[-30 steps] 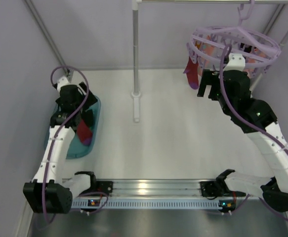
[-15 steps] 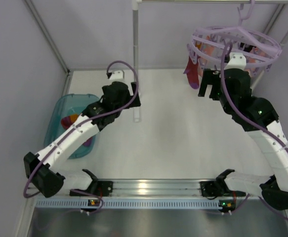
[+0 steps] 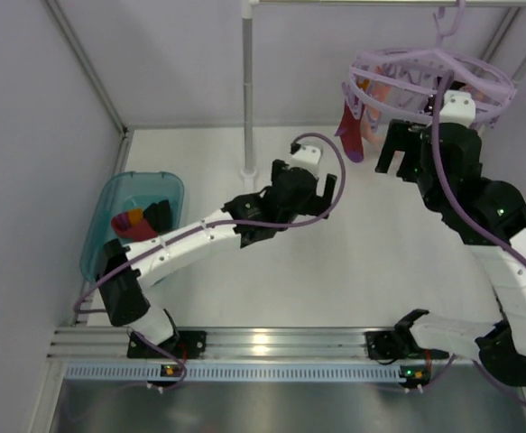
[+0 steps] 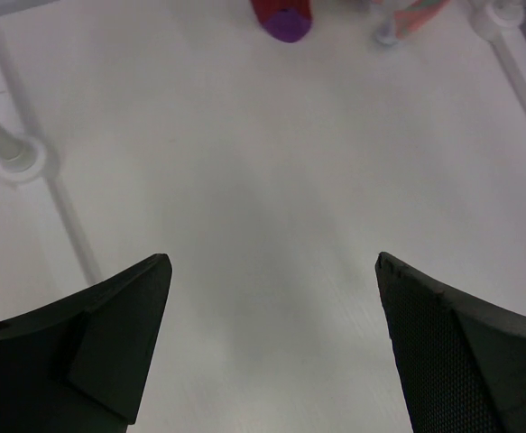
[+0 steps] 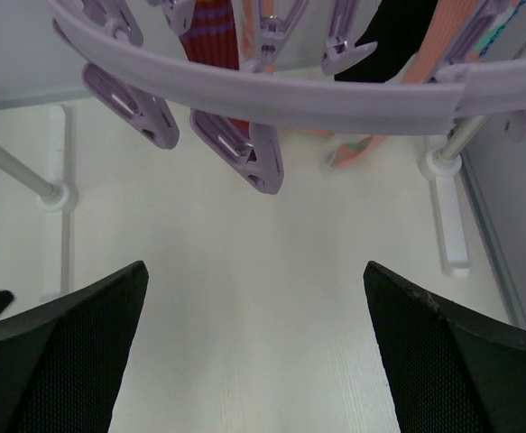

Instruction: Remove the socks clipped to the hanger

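The lilac ring hanger [image 3: 429, 77] hangs at the back right. In the right wrist view its ring [image 5: 335, 99] and pegs [image 5: 244, 149] fill the top. A red sock with a purple toe [image 3: 351, 131] hangs from its left side and shows at the top of the left wrist view [image 4: 282, 13]. A black sock [image 5: 398, 36] and a salmon sock [image 5: 443, 45] are clipped further right. My right gripper [image 3: 391, 161] is open and empty just under the ring [image 5: 253, 271]. My left gripper [image 3: 324, 191] is open and empty [image 4: 272, 271], over the table left of the red sock.
A teal tub [image 3: 168, 185] at the left holds several loose socks [image 3: 136, 221]. The white pole [image 3: 247, 90] stands at the back centre on its foot [image 4: 14, 158]. A second pole foot [image 5: 447, 158] stands at the right, by the wall.
My left arm has swung from over the tub across the table to the right, towards the hanger. My right gripper has risen a little closer to the ring.
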`<control>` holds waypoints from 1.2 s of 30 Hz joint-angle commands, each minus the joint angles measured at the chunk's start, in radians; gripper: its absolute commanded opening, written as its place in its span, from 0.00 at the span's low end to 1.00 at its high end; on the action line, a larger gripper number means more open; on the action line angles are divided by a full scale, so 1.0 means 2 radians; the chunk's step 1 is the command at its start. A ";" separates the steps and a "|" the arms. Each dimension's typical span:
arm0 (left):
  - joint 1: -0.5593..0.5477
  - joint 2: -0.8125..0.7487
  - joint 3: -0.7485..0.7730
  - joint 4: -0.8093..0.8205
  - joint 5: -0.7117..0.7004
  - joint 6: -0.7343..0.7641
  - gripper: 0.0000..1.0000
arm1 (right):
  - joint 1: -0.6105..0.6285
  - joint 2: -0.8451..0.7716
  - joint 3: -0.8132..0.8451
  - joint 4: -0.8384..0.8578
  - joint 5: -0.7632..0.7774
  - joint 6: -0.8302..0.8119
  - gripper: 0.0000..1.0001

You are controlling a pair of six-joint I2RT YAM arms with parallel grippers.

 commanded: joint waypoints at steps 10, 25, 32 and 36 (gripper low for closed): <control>-0.059 0.114 0.038 0.215 0.060 0.081 0.98 | -0.007 0.009 0.109 -0.050 0.052 -0.001 0.99; -0.059 0.149 0.062 0.264 0.073 0.119 0.98 | -0.150 0.031 0.106 -0.034 -0.132 -0.029 1.00; -0.059 0.116 0.029 0.263 0.054 0.092 0.98 | -0.171 0.045 0.100 -0.011 -0.146 -0.028 0.99; -0.059 0.086 -0.007 0.262 0.055 0.089 0.97 | -0.172 0.076 0.102 0.016 -0.178 -0.027 0.99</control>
